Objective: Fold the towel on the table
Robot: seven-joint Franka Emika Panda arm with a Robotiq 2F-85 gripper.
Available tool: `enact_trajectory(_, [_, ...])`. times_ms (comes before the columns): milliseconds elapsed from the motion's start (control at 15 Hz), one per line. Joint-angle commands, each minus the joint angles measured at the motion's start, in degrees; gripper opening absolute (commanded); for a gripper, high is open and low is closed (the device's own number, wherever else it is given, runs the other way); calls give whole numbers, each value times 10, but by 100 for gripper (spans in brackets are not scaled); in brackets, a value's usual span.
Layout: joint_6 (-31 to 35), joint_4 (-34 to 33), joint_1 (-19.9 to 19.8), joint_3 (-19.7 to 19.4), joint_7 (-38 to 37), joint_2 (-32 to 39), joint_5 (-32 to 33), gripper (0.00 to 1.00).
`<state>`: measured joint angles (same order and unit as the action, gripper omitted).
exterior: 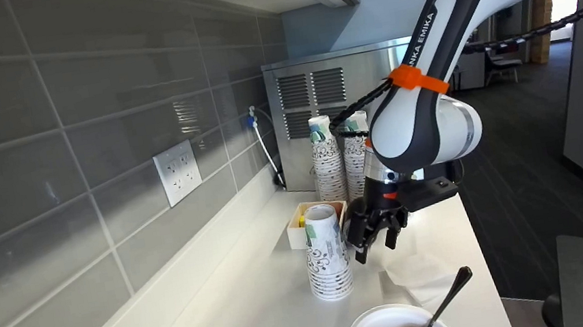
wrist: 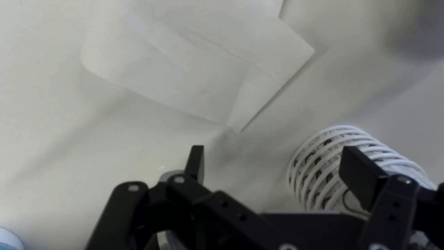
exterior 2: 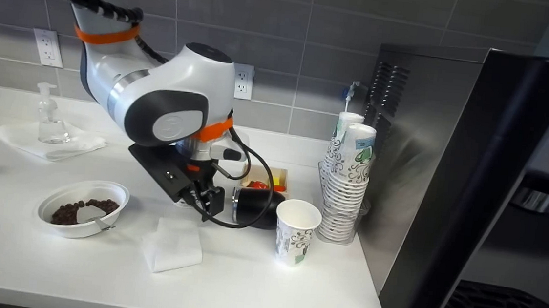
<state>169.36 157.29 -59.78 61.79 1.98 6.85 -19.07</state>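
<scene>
The white towel [exterior 2: 176, 246], a thin paper-like sheet, lies on the off-white table [exterior 2: 302, 298]; it also shows in an exterior view [exterior: 423, 277] and in the wrist view [wrist: 194, 69]. It is creased, with layers overlapping and one corner pointing towards the gripper in the wrist view. My gripper [wrist: 274, 163] is open, with nothing between its fingers. It hangs above the table beside the towel, on the wall side, apart from it. In the exterior views the gripper [exterior: 376, 246] is close to the stacked cups, and the arm covers part of the scene.
A stack of paper cups [exterior: 327, 257] stands beside the gripper, behind the right finger in the wrist view [wrist: 322, 170]. A bowl with a spoon [exterior 2: 84, 207], a lying black tumbler [exterior 2: 255, 206], a single cup [exterior 2: 298, 229] and a small box [exterior 2: 280, 174] are around. The steel machine [exterior 2: 421, 160] borders the table.
</scene>
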Motion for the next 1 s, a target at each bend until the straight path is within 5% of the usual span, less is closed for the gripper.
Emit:
enact_trajectory(0, [-51,0,-22,31,19,-63,-39,100])
enact_trajectory(333, [-111,0,-13,27,49,-128,-84,100])
enact_trajectory(933, [-245,0,35,-45,158,-248,-165,100])
